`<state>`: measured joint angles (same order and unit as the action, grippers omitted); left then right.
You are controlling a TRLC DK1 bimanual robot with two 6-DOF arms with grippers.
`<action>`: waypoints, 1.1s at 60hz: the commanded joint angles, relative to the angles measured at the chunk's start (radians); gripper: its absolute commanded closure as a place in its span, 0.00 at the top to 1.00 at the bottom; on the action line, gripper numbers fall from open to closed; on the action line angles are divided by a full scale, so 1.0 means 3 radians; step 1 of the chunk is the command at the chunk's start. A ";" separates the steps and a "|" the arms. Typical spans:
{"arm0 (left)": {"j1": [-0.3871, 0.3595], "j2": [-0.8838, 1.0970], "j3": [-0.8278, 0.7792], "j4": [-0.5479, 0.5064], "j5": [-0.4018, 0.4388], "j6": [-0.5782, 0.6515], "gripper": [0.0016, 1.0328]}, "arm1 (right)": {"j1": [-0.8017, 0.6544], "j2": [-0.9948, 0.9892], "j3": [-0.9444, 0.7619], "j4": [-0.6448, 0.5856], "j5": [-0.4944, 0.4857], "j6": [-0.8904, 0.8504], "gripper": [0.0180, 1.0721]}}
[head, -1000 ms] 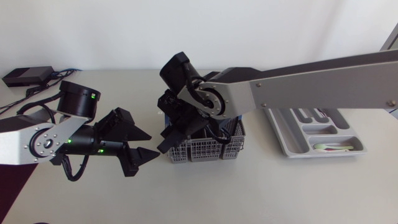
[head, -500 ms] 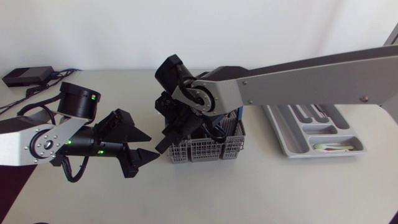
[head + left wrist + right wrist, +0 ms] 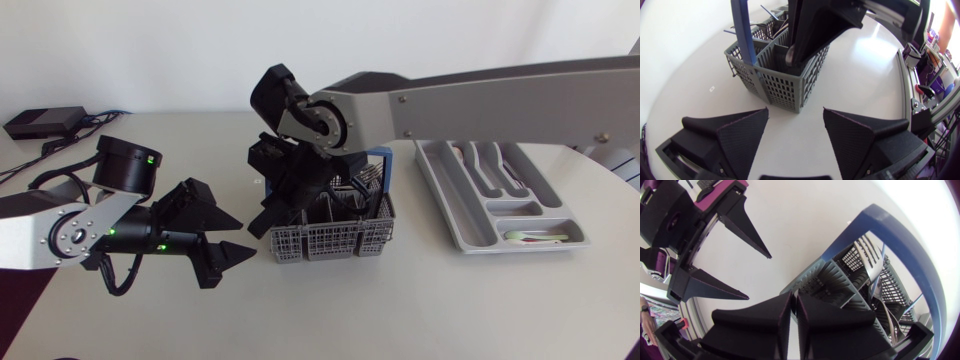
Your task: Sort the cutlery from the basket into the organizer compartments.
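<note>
Right gripper (image 3: 794, 298) is above the basket (image 3: 322, 241), over the end nearest my left arm. Its fingers are drawn to a thin slit, and I cannot see any piece pinched between them. Left gripper (image 3: 246, 235) hangs wide open and empty just beside the basket, tips pointing at its wall. The remaining cutlery (image 3: 868, 248) stands upright in the farther cells, fork tines up, under the blue handle (image 3: 900, 235). The organizer (image 3: 441, 200) lies well apart on the right side, with a few pieces already in it.

Judgement: these pieces are light, rigid, thin and smooth, so likely to slip or pivot in broad pads. Best grip is across the flat faces partway along the shaft, lifting straight up so nothing snags on neighbours or mesh.
</note>
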<state>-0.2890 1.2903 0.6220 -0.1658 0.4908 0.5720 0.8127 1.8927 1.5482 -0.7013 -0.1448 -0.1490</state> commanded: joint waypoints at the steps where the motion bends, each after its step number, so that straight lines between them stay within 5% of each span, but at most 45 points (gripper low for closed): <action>1: 0.0027 -0.0006 -0.0100 0.0016 0.0036 0.0001 0.73 | -0.0060 -0.0096 0.0167 -0.0117 -0.0090 0.0052 0.05; 42: 0.0002 0.0020 -0.0135 0.0087 0.0036 0.0036 0.74 | -0.0229 -0.0633 0.0433 -0.0735 -0.0699 0.0144 0.05; 66: -0.0044 0.0009 -0.0094 0.0108 -0.0020 0.0006 0.74 | -0.0648 -0.1477 -0.0037 -0.1282 -0.0668 -0.0081 0.05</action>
<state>-0.2958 1.2903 0.6052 -0.1390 0.4892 0.5755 0.6487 1.5021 1.5898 -1.0428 -0.3458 -0.1432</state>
